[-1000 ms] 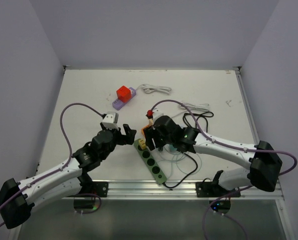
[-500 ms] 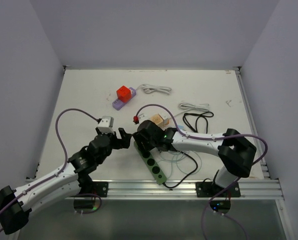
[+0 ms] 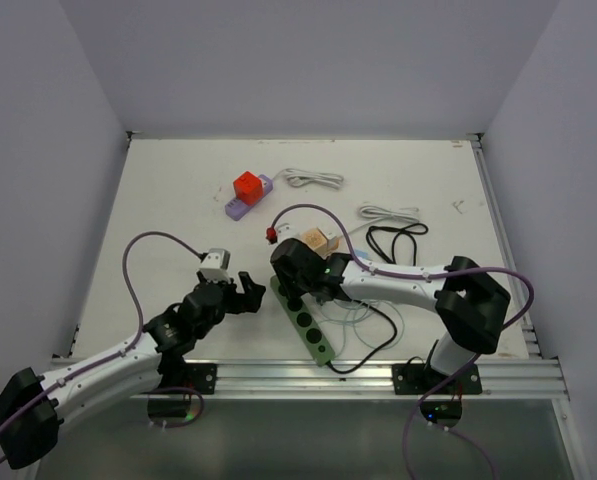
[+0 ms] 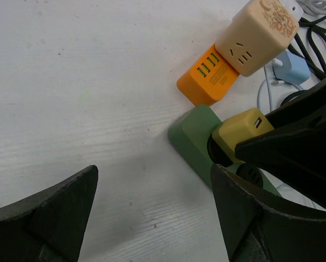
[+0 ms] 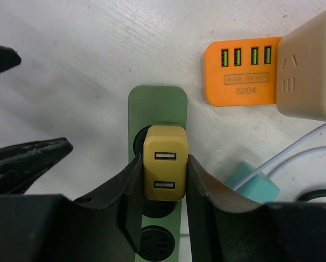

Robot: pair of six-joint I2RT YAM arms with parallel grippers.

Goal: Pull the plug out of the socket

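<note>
Right wrist: right gripper (image 5: 163,166) pinches plug (image 5: 164,143) at socket strip (image 5: 157,105) end; left gripper (image 4: 153,173) spread nearby.

The right hand (image 3: 289,291) hides the yellow plug (image 5: 164,171) from above; its prongs are unseen

An orange box (image 5: 242,82) with four green slots touches a tan block (image 5: 310,71) on the white table (image 3: 158,200). A little blue plug (image 5: 255,188) lies near. Far back, a red block (image 3: 246,185) sits on a purple strip (image 3: 233,208) beside a white cord (image 3: 313,178).
</note>
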